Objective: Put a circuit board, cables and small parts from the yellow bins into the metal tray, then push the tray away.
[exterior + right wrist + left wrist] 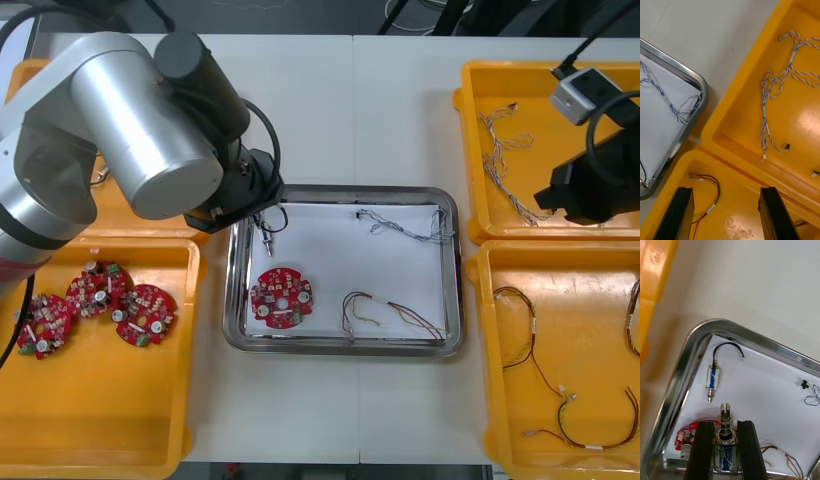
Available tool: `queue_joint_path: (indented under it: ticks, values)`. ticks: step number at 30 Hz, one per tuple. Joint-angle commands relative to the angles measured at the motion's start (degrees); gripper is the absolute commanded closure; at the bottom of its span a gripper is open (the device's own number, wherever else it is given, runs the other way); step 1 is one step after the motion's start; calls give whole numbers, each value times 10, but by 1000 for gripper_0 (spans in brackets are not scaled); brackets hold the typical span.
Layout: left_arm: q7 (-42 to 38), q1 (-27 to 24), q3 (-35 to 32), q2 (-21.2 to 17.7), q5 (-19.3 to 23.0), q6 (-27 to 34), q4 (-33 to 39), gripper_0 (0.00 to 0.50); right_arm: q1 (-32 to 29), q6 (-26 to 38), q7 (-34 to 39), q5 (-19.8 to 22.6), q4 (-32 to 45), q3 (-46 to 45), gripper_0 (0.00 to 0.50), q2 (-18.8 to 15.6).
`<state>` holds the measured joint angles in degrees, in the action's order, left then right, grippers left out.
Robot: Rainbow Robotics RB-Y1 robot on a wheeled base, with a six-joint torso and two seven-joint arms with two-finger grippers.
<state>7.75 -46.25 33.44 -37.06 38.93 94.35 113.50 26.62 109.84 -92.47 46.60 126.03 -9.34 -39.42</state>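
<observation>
Between the black fingers of my left gripper [725, 424], closed on it, sits a small cylindrical metal part [726, 415] with spring and slotted tip, over the upper-left corner of the shiny, white-lined metal tray [345, 190]; held well above it, not yet lowered for a gentle release. Its long axis runs along the fingers, tip outward. My right gripper [726, 197] hangs spread wide over the yellow bins [752, 123] at frame right.
</observation>
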Motion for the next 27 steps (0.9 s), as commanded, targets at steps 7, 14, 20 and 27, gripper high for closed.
queue_joint_path:
  ticks: [7,14,20,27]
  values:
    - [-12,-69,80,68,-39,-37,-100,500,-93,2,13,-10,21,-113,0,-29]
    - [-9,-78,119,85,-61,-96,-172,500,-128,2,19,-41,26,-136,0,-29]
    - [-12,-78,148,91,-76,-123,-196,500,-156,2,25,-42,26,-152,0,-29]
    - [-20,-78,147,90,-71,-123,-190,0,-182,2,34,-17,26,-154,0,-28]
